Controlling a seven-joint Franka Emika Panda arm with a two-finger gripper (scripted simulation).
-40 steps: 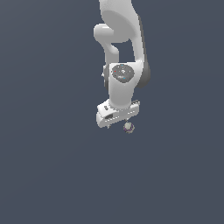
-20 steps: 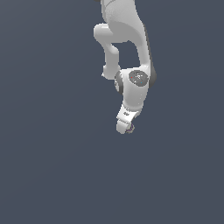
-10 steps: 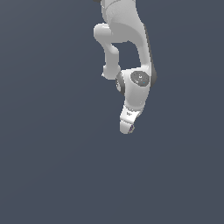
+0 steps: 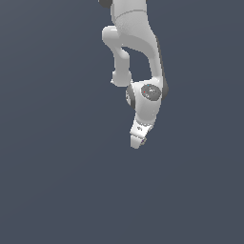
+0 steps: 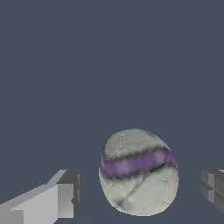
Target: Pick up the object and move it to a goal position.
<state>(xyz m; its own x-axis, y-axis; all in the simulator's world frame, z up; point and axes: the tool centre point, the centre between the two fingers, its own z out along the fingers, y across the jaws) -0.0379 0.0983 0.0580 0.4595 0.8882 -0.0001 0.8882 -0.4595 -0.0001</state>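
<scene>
End effector point(image 5: 139, 192) straddles object point(image 5: 138, 171); untouched

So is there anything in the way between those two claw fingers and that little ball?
Nothing visible. In the wrist view the ball sits in the open gap between the gripper fingers, with bare grey floor around it and clear space on both sides. The exterior view partly hides the ball behind the gripper.

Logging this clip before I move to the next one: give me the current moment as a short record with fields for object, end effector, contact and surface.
object: roundish pale grey-white ball with a purple band
end effector: white, pointing down, fingers apart either side of the ball
contact: none visible; gaps show on both sides in the wrist view
exterior view: ball partly hidden behind the end effector
surface: plain dark grey-blue floor
goal marker: none visible
</scene>
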